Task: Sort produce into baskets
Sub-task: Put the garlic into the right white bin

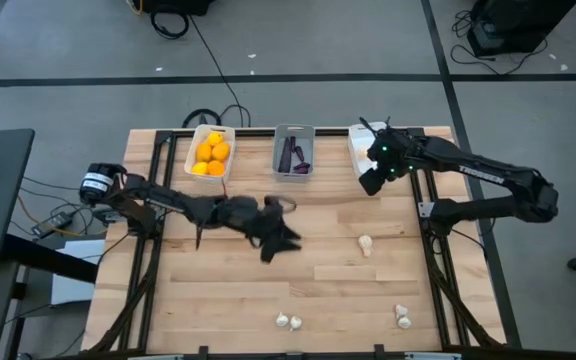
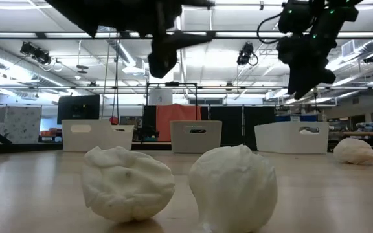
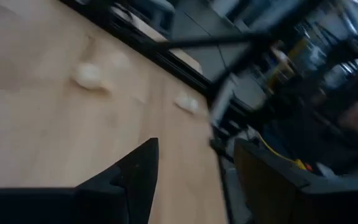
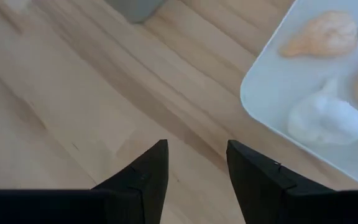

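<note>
From above, the right gripper (image 1: 371,183) hangs right of centre near the top, beside the right white basket (image 1: 356,140); the left gripper (image 1: 276,240) sits mid-frame. The left basket (image 1: 194,147) holds orange fruits (image 1: 211,157), the grey basket (image 1: 293,133) purple pieces (image 1: 293,153). Garlic bulbs (image 1: 365,243) lie loose on the table (image 1: 228,290).

Right wrist: the fingers (image 4: 148,177) stand somewhat apart, empty, the basket (image 4: 260,99) with a bulb (image 4: 324,119) at upper right.

Left wrist: its fingers (image 3: 135,177) gape, empty.

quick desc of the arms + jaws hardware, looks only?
Both arms are dark, slim and jointed. The left arm has a silver-white cylindrical joint near its base. The right gripper shows small green lights on its wrist. The jaws are matte black wedges tapering to points. The left gripper looks alike.
</note>
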Available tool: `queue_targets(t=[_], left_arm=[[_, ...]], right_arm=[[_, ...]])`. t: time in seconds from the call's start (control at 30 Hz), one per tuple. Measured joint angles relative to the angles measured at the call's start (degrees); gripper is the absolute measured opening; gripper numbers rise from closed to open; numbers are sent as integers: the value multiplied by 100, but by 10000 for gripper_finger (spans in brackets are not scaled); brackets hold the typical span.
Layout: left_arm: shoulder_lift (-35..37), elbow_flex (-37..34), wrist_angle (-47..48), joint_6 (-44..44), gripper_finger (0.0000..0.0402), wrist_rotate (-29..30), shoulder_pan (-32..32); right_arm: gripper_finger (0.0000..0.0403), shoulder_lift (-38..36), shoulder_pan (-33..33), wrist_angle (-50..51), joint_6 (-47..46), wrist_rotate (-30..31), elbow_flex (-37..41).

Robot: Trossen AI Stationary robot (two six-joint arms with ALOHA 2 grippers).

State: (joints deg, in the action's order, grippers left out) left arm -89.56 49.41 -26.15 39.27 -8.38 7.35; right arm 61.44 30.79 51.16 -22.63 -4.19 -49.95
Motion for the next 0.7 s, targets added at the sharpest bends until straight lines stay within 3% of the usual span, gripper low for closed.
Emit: queue_targets(t=[0.23,0.37,0.5,0.7], left_arm=[[0,0,44,28,211,678,1142],[0,0,260,4,211,1333,1768],[0,0,818,20,211,1522,2121],[-128,0,1190,-78,211,1590,2462]], right_arm=[[174,-205,-118,2,133,-24,0],[174,-207,-506,-10,-284,-314,0],[174,-209,-1314,-192,-1075,-403,0],[174,-126,-2744,-893,-2535,342,0]])
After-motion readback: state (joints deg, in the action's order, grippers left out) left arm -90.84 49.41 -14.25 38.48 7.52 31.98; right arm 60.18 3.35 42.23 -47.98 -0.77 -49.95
